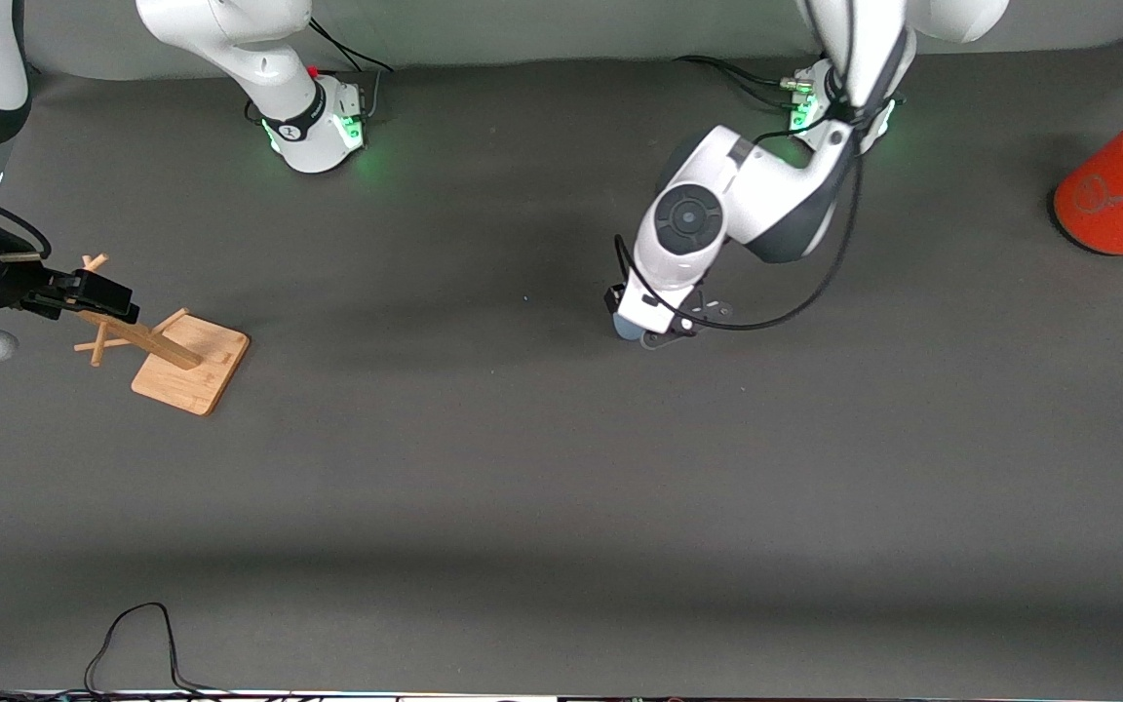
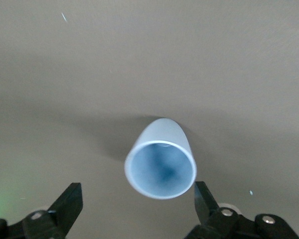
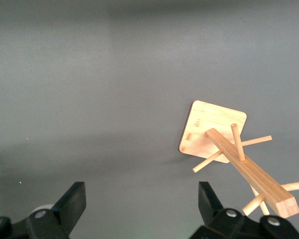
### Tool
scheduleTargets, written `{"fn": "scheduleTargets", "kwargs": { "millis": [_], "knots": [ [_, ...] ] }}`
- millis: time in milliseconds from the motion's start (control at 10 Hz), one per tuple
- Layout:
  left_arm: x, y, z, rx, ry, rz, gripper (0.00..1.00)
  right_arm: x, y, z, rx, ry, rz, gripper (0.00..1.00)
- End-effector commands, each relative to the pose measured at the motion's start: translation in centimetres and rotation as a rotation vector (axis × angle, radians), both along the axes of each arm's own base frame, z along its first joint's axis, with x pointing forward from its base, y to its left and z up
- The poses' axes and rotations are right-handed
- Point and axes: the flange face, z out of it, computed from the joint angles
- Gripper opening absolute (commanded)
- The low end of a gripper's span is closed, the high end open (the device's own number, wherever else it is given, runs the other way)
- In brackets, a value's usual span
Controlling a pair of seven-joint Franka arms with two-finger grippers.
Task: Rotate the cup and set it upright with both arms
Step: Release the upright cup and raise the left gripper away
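Note:
The pale-blue cup (image 2: 161, 164) stands upright on the grey table, its open mouth turned toward the left wrist camera. My left gripper (image 2: 137, 199) is open and well above it, with the cup's rim below the fingers. In the front view only a sliver of the cup (image 1: 627, 331) shows under the left gripper (image 1: 638, 327), mid-table. My right gripper (image 1: 105, 295) is open and empty, waiting over the wooden mug tree at the right arm's end of the table; it also shows in the right wrist view (image 3: 139, 201).
A wooden mug tree (image 1: 193, 364) with pegs stands at the right arm's end, seen also in the right wrist view (image 3: 209, 129). A large orange-red canister (image 1: 1122, 190) stands at the left arm's end. A black cable (image 1: 133, 643) lies at the table's front edge.

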Motion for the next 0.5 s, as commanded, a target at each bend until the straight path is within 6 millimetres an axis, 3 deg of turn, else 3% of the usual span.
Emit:
{"fn": "scheduleTargets", "kwargs": {
  "millis": [0, 200, 400],
  "knots": [
    [4.9, 4.9, 6.3, -0.007, -0.039, -0.085, 1.0, -0.2, 0.1, 0.1, -0.011, -0.007, 0.02, 1.0],
    [8.5, 12.1, 10.7, 0.0, -0.104, -0.12, 1.0, -0.2, 0.1, 0.1, -0.011, -0.007, 0.02, 1.0],
    [10.6, 19.9, 14.6, 0.049, -0.187, -0.142, 1.0, -0.1, 0.0, 0.0, -0.011, -0.005, 0.019, 1.0]
  ]
}}
